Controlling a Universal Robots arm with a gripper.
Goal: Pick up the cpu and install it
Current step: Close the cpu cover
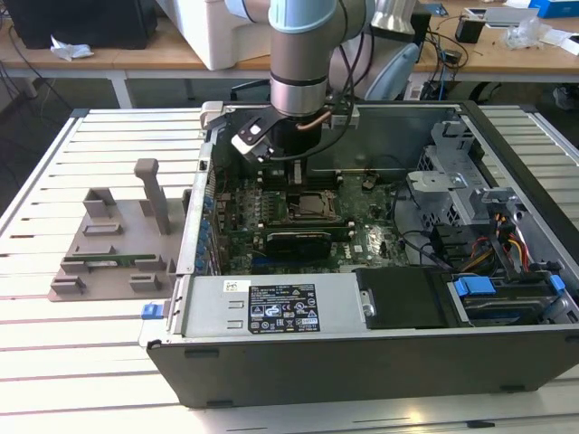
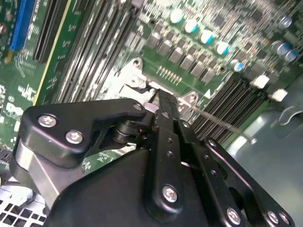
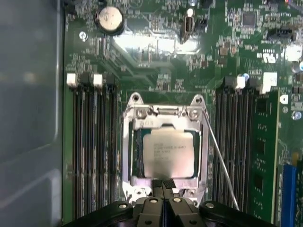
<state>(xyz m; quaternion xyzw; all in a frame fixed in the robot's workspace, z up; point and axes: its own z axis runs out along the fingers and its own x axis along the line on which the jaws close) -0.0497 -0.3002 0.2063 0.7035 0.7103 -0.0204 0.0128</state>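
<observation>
The cpu [image 3: 169, 152] already lay flat in the socket [image 3: 129, 156] of the motherboard [image 3: 156, 61], its silvery top sitting square inside the metal frame in the first wrist view. The pick-up and the placing therefore looked done. The hand [image 3: 163, 185] had its two fingers pressed together with no gap between them, and it gripped nothing that could be seen. Their tips stood just at the socket's edge, close to the cpu's rim, but whether they touched the frame or the chip could not be told. Beside the socket a thin wire lever [image 3: 220, 161] slanted away from the frame instead of lying tucked against it. From that I judged the socket was not yet latched, so the cpu was seated but probably not clamped, and that last part of the install seemed left to do. In the exterior view the arm [image 1: 303, 54] reached from the upper middle of the frame into the open case [image 1: 362, 362], with the hand low over the socket near the middle of the board. The grey tray [image 1: 109, 244] sat on the counter [image 1: 90, 362] at the exterior view's left, outside the case and well apart from the hand.
</observation>
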